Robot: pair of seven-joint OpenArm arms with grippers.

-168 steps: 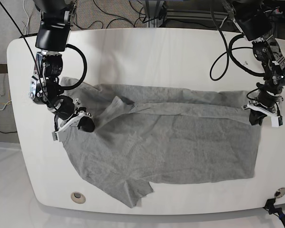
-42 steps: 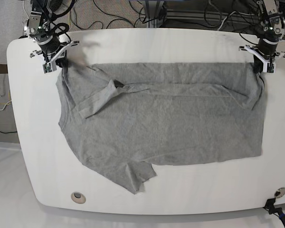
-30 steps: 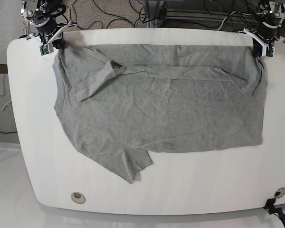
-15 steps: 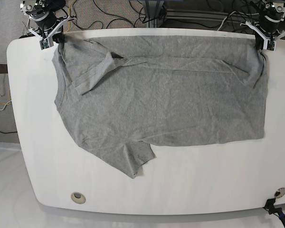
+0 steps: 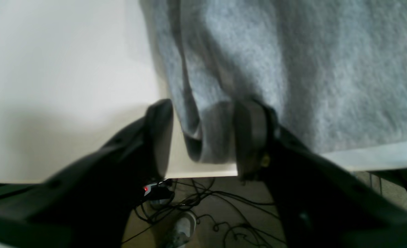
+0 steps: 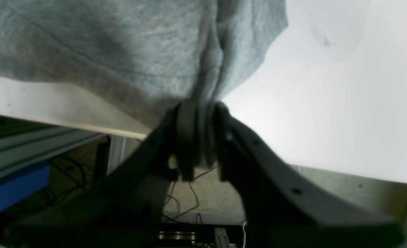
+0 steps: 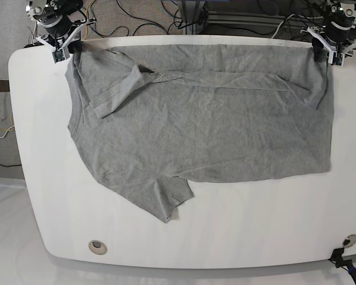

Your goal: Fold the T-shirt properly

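The grey T-shirt (image 7: 207,124) lies spread across the white table (image 7: 255,231), its far edge at the table's back edge. One sleeve (image 7: 166,202) sticks out toward the front; the other sleeve (image 7: 121,89) is folded onto the body at the back left. My left gripper (image 7: 332,48) is at the back right corner. In the left wrist view the left gripper (image 5: 206,141) is open, with a rolled cloth corner (image 5: 210,137) loose between its fingers. My right gripper (image 7: 60,48) is at the back left corner. Seen by its wrist camera, the right gripper (image 6: 203,137) pinches bunched fabric (image 6: 103,51).
Both grippers hang at the table's back edge (image 5: 203,170), with cables (image 5: 196,206) on the floor behind it. A blue box (image 6: 13,186) sits below the table. Round inserts mark the front corners (image 7: 97,246) (image 7: 349,240).
Both grippers drew the shirt's far edge a long way back to the table's back edge. The left jaws have opened off the cloth corner; the right still pinches.
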